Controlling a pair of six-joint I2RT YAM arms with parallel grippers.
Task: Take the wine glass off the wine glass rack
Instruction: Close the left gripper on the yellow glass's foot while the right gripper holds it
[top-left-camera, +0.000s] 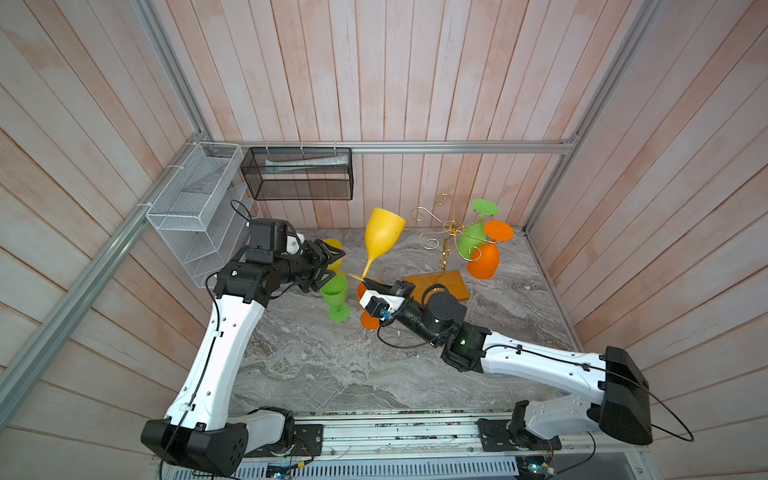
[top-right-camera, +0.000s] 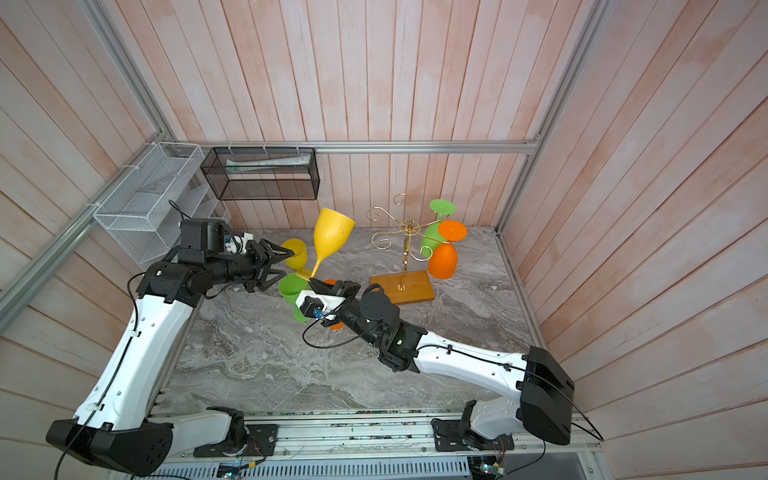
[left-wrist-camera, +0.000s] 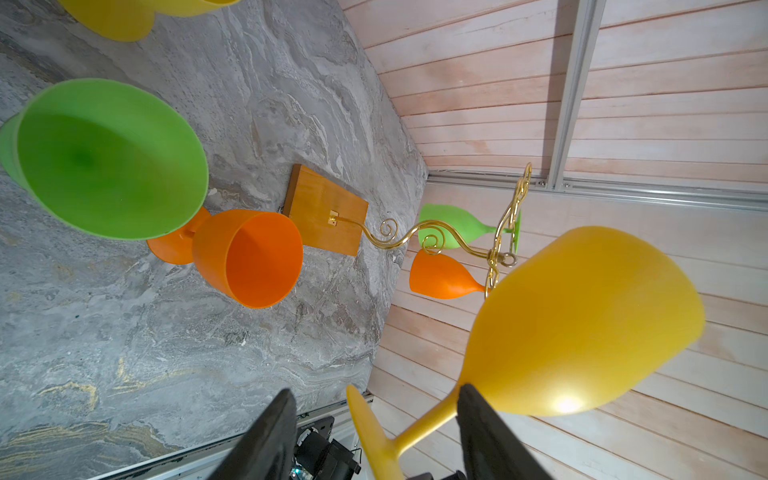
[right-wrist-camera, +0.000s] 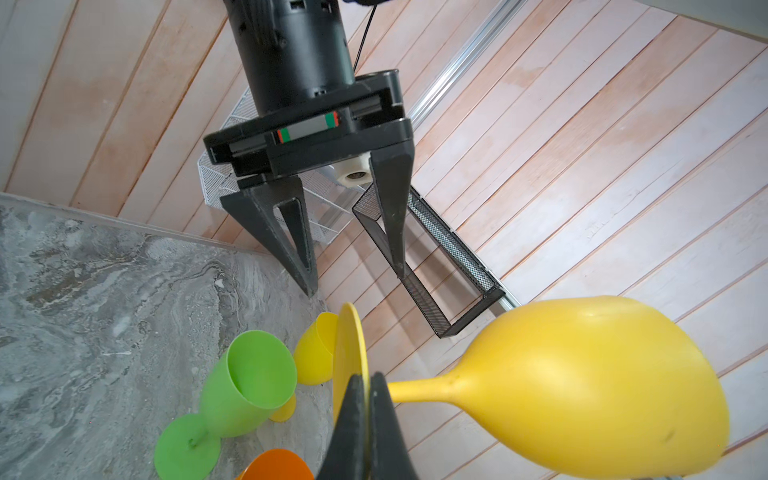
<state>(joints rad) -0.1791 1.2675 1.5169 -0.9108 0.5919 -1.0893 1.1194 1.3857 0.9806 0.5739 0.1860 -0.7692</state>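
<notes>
Black fingers (right-wrist-camera: 353, 432) of the right gripper (right-wrist-camera: 369, 376) are sitting closest to the lens, clamping tight on the rim of the flat round foot of the yellow wine glass (top-left-camera: 382, 235). Item is already hanging clear of the wine glass rack (top-left-camera: 430, 280), tilting in mid-air to its left, bowl uppermost and leaning far, foot high above the marbled grey tabletop (top-left-camera: 332, 365). Left gripper (top-right-camera: 289, 262) is pointing at the stem from the left, jaws spread and empty; whether a finger is touching the glass cannot be told. Rack is standing far right: thin gold wire, curled arms, slender stem, flat rectangular orange-brown wooden base. It is carrying a hanging green glass (top-left-camera: 471, 239) and a hanging orange glass (top-left-camera: 483, 261), both upside down on its right side. Crowding below the held item are a standing green glass (top-left-camera: 336, 293), a standing yellow glass (top-right-camera: 297, 253) and a standing orange glass (left-wrist-camera: 249, 257). All are looking like smooth matt plastic, tulip-bowled and thin-stemmed. Risks, as judged: a pinch on a thin slick rim is giving the top-heavy bowl leverage to swing or slip. Left jaws closing off-centre could be knocking the stem. An early release would be dropping the glass onto the standing ones.
</notes>
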